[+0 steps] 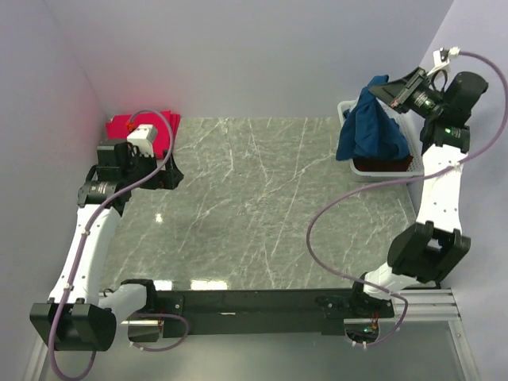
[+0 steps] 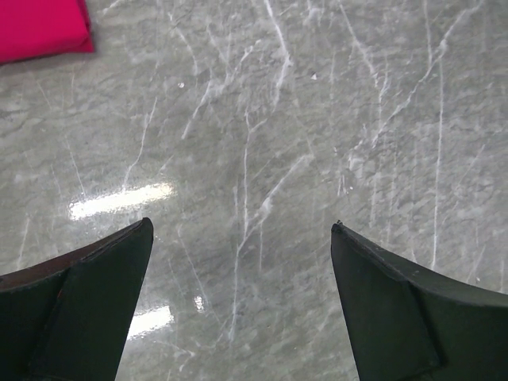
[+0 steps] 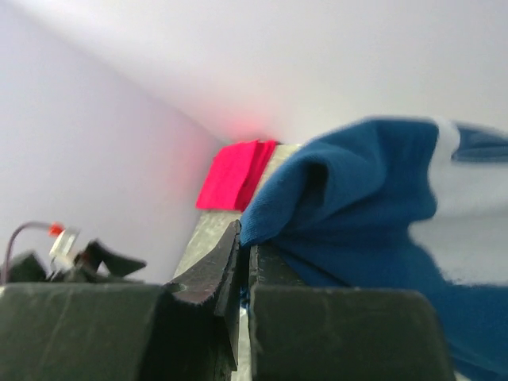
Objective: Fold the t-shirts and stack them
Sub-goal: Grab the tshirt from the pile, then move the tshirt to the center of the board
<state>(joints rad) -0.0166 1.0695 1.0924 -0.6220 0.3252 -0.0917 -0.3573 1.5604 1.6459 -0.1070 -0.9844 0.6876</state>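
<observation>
We see the right gripper (image 3: 244, 238) pinched tight on the navy t-shirt (image 1: 369, 131), which hangs over the white basket (image 1: 346, 109) at far right, where a maroon shirt (image 1: 386, 164) seems to lie. The left gripper (image 2: 242, 230) gapes wide above the marble table (image 1: 262, 198). Folded pinkish-red shirts (image 1: 121, 127) sit far left.

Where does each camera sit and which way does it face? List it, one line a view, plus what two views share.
Top external: above and behind the bases, looking down on the marble table; both arms show, the right gripper holding the navy t-shirt up by the basket.
Left wrist: on the left gripper, facing down at the table; its two open fingers show.
Right wrist: looks along its shut fingers, across the table, past the navy t-shirt.
Shared: all three show the pinkish-red t-shirts.
</observation>
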